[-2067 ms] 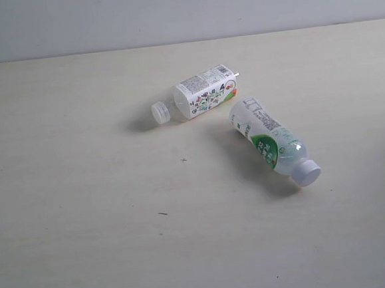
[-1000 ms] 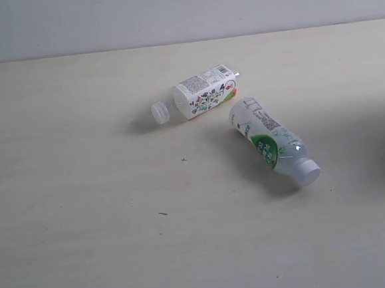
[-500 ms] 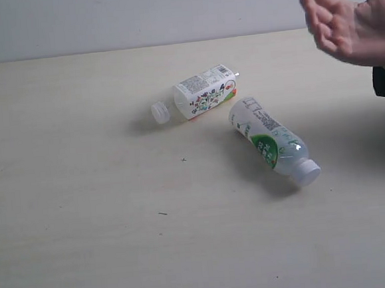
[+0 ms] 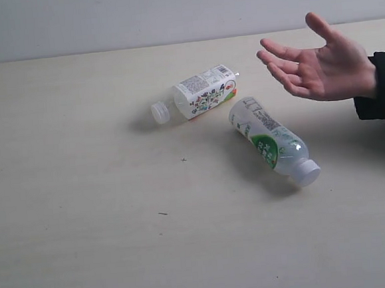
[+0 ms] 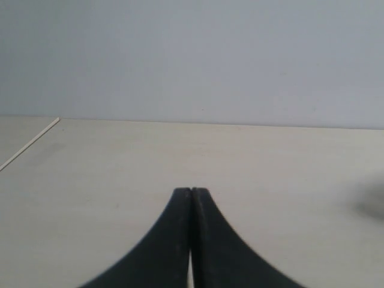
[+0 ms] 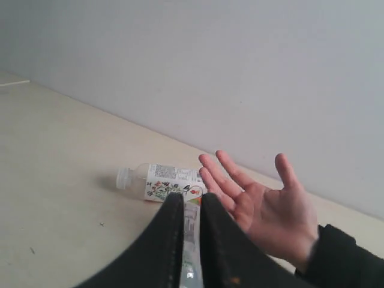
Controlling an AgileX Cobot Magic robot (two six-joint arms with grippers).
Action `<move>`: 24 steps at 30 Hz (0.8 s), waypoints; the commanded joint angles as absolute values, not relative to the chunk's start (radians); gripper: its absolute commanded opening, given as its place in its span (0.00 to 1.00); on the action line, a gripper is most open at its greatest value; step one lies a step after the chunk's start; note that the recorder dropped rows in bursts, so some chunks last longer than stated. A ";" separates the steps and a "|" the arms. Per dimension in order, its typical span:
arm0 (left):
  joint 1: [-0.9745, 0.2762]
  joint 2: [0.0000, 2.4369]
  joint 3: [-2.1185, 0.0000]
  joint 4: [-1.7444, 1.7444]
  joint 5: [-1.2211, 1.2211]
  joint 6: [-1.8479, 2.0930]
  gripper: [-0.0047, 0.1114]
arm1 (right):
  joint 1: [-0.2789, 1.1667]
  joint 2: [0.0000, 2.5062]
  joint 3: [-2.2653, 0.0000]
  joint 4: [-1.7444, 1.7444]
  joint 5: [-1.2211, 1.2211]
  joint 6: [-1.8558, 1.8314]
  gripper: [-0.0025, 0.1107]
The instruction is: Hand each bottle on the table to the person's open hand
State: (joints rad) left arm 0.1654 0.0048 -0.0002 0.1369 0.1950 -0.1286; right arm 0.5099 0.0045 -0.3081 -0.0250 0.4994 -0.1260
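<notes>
Two bottles lie on their sides on the worktop (image 4: pixel 83 192). The squarish white-label bottle (image 4: pixel 202 95) lies near the centre, with its white cap toward the left of the exterior view. The clear green-label bottle (image 4: pixel 271 141) lies just beside it, nearer the camera, with its white cap pointing to the lower right. The person's open hand (image 4: pixel 324 73) hovers palm-up over the worktop at the right, fingers spread. It is near the green-label bottle but not touching it.

The left end effector (image 5: pixel 191 193) is fully closed and empty. The right end effector (image 6: pixel 191 199) shows a narrow slit between its fingers and holds nothing. The pale strip visible through the slit is probably the green-label bottle.
</notes>
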 commanded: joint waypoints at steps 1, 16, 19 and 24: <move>0.162 0.000 0.000 0.128 0.199 -0.128 0.04 | 0.511 0.000 -0.306 -0.041 0.519 -0.042 0.13; 0.162 0.000 0.000 0.128 0.199 -0.128 0.04 | 0.511 0.159 -0.355 -0.066 0.422 0.149 0.07; 0.162 0.000 0.000 0.128 0.199 -0.128 0.04 | 0.511 0.313 -0.418 -0.066 0.506 0.157 0.07; 0.162 0.000 0.000 0.128 0.199 -0.128 0.04 | 0.511 0.559 -0.536 -0.066 0.635 0.135 0.07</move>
State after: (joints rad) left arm 0.1654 0.0048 -0.0002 0.1369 0.1950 -0.1286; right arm 0.5099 0.4373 -0.4734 -0.0585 0.5605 0.1500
